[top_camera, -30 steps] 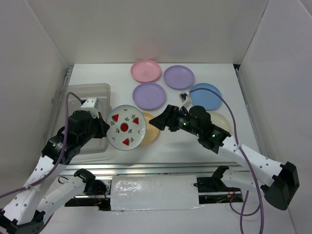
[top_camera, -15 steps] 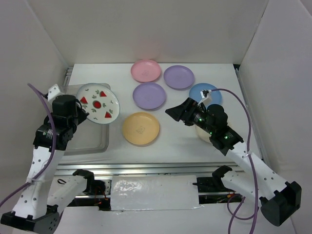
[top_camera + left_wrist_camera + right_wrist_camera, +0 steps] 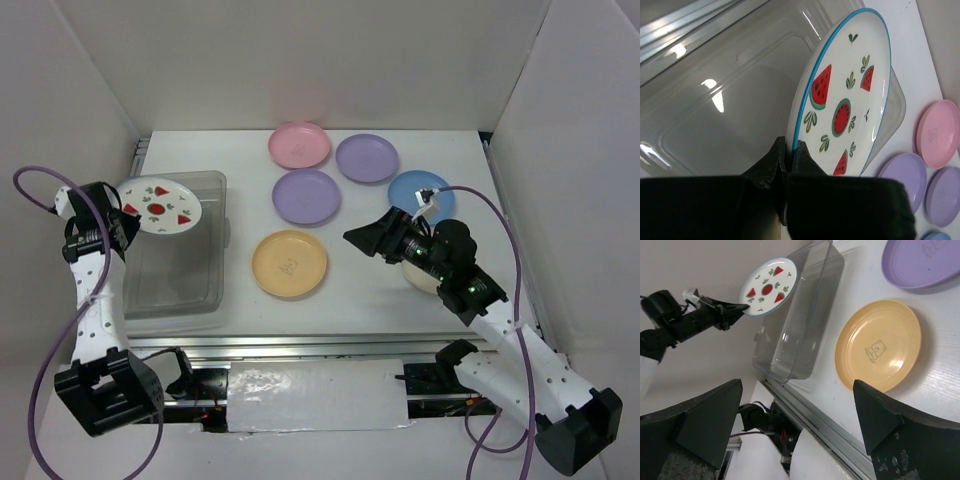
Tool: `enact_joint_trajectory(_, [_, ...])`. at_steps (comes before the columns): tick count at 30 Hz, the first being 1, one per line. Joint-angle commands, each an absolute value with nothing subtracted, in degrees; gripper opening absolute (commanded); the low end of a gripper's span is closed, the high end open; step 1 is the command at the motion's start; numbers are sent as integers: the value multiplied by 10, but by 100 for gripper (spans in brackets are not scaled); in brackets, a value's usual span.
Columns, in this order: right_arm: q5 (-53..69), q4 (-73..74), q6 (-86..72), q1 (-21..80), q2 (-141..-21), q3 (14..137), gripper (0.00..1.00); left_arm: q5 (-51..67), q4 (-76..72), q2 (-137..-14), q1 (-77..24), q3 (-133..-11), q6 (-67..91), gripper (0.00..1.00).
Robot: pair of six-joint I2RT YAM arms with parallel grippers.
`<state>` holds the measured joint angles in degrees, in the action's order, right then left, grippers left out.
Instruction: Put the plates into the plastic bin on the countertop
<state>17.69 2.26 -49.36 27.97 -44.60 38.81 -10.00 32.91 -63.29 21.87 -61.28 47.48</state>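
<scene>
My left gripper (image 3: pixel 118 228) is shut on the rim of the white plate with red prints (image 3: pixel 158 205), holding it tilted over the far left corner of the clear plastic bin (image 3: pixel 222 240). In the left wrist view the plate (image 3: pixel 845 100) stands on edge between the jaws of my gripper (image 3: pixel 790 150), above the bin (image 3: pixel 715 115). On the countertop (image 3: pixel 350 290) lie pink (image 3: pixel 299 145), two purple (image 3: pixel 306 196) (image 3: pixel 367 157), blue (image 3: pixel 420 195) and orange-yellow (image 3: pixel 289 263) plates. My right gripper (image 3: pixel 362 238) hangs open and empty right of the orange-yellow plate (image 3: pixel 877 345). A cream plate (image 3: pixel 415 278) is mostly hidden under the right arm.
White walls close in the back and both sides. A metal rail (image 3: pixel 300 345) runs along the front edge. The right wrist view shows the bin (image 3: pixel 800 325), the left arm (image 3: pixel 685 322) with the printed plate (image 3: pixel 767 286), and a purple plate (image 3: pixel 920 260).
The left arm has swung the printed plate from the right edge of the bin leftwards to above the bin. The right gripper has drawn back to the right, baring the orange-yellow plate.
</scene>
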Motion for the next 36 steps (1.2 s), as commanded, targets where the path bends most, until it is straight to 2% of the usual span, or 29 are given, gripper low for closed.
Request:
enact_joint_trajectory(1, [191,22,-478,285,-439,382,100,-4,187,-641,257,-563,518,0])
enact_joint_trajectory(6, [198,11,-475,281,-447,377,100,46,130,-664,292,-502,520,0])
enact_joint_trajectory(12, [221,-40,-478,281,-471,357,100,129,68,-716,331,-486,529,0])
enact_joint_trajectory(16, [228,-63,-484,281,-490,351,100,143,65,-762,337,-499,525,0])
enact_joint_trajectory(19, [233,-75,-486,284,-506,357,100,136,83,-777,340,-511,519,23])
enact_joint_trajectory(20, [234,-76,-486,286,-511,358,100,133,88,-777,340,-513,519,40])
enact_joint_trajectory(21, [234,-79,-487,287,-518,359,100,134,84,-778,340,-515,516,47])
enact_joint_trajectory(23, [232,-83,-488,294,-526,363,100,133,91,-780,338,-522,513,55])
enact_joint_trajectory(28, [221,-83,-487,307,-534,364,100,130,111,-778,323,-541,504,69])
enact_joint_trajectory(30, [218,-85,-486,313,-541,363,100,106,121,-768,305,-549,495,82])
enact_joint_trajectory(31, [216,-84,-486,314,-543,366,100,96,126,-762,298,-554,492,99])
enact_joint_trajectory(36, [205,-77,-487,322,-548,367,100,33,228,-820,258,-632,461,99])
